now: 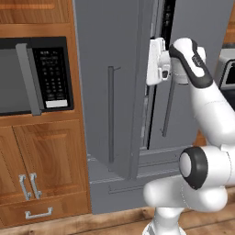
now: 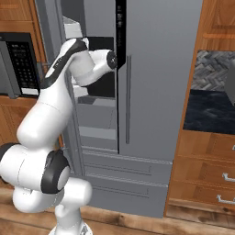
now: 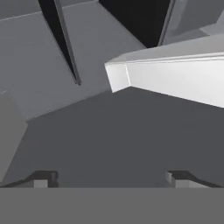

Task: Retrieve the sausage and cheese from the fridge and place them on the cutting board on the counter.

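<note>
The pincer is released, its two dark tips spread wide and nothing between them, facing a flat grey panel inside the fridge. Just above the tips juts a white door bin, so the hand looks to be at the gap of the left door, which stands partly swung out.

The step in hand seems to be getting that door wide enough to reach in. It would go best by pushing on the door's inner face, clear of the bin's corner, and following the hinge arc.

The left base view shows the door ajar and the microwave beside it. The right base view shows dark shelves behind the arm and the surface off to the right. Sausage and cheese cannot be made out; presumably they are on the shelves.
</note>
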You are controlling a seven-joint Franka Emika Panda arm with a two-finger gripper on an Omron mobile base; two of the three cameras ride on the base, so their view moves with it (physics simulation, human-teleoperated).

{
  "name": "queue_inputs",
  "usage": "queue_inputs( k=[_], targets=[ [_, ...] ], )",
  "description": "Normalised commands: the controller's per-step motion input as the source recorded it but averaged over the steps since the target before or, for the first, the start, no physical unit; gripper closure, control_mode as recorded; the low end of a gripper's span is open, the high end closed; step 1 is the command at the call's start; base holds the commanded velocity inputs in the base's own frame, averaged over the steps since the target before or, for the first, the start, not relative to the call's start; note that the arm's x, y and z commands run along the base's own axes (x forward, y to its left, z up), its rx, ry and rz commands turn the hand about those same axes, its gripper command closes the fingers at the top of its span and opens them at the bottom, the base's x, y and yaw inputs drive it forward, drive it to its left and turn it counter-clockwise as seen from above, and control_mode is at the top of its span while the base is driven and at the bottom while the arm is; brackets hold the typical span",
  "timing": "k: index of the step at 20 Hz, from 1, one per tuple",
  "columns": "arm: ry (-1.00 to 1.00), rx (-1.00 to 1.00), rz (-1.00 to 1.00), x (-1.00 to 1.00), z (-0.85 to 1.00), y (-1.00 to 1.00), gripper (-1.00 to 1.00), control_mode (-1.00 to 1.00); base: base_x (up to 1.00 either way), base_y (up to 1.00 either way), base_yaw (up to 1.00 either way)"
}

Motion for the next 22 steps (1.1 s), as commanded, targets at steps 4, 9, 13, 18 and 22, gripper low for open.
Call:
queue_inputs(
  k=[4, 9, 13, 18, 22],
  targets=[
    [0.00, 0.01, 0.11, -0.14, 0.00, 1.00, -1.00, -1.00, 0.00, 0.00, 0.00],
    [0.00, 0.00, 0.11, -0.21, 0.00, 1.00, -1.00, -1.00, 0.00, 0.00, 0.00],
    [0.00, 0.00, 0.10, -0.21, 0.00, 1.00, -1.00, -1.00, 0.00, 0.00, 0.00],
    [0.00, 0.00, 0.07, -0.14, 0.00, 1.00, -1.00, -1.00, 0.00, 0.00, 0.00],
    [0.00, 0.00, 0.04, 0.00, -0.07, 1.00, -1.00, -1.00, 0.00, 0.00, 0.00]
  ],
)
